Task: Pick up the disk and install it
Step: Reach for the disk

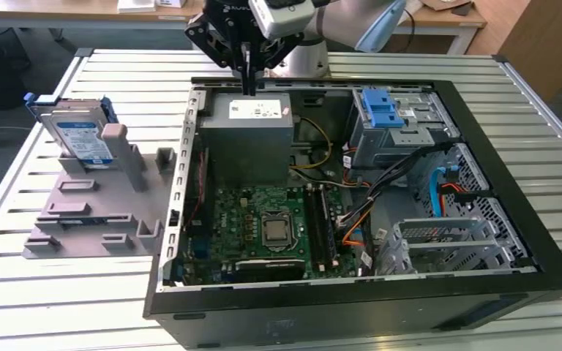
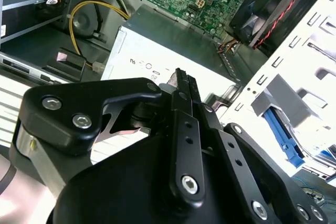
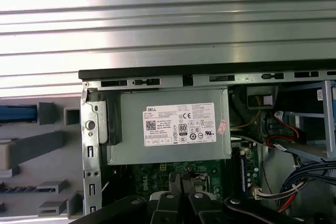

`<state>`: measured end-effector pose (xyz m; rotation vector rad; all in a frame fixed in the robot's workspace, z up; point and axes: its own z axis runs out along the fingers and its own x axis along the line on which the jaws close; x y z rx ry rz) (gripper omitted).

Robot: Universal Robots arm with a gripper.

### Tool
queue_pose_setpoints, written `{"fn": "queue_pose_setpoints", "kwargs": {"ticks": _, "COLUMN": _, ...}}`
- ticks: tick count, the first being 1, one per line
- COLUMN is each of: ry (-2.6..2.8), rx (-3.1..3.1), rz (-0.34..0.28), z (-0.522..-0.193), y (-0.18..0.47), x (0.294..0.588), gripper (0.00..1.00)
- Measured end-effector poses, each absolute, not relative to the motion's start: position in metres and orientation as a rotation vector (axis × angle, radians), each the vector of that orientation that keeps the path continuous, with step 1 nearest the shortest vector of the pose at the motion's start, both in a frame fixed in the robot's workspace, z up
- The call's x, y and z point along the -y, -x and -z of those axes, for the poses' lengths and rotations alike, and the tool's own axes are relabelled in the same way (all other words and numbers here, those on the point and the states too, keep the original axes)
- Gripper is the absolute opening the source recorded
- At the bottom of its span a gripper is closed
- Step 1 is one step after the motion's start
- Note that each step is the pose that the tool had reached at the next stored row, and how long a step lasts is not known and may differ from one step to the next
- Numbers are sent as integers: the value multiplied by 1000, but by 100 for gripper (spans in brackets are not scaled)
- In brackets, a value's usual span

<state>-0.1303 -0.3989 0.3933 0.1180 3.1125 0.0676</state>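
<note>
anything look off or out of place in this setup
Nothing stands out. The disk stands on edge in its grey holder, on the exterior view's left of the open computer case, with no visible damage. The tool hangs shut and empty over the large grey box inside the case.

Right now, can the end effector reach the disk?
Probably yes: the disk stands upright outside the case, nothing over it; the end effector hangs above the grey box.
</note>
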Motion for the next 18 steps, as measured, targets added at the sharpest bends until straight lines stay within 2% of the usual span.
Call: {"fn": "queue_pose_setpoints", "kwargs": {"ticks": 18, "ry": -118, "rx": -3112, "rz": -68, "z": -393, "y": 136, "x": 399, "gripper": 15}}
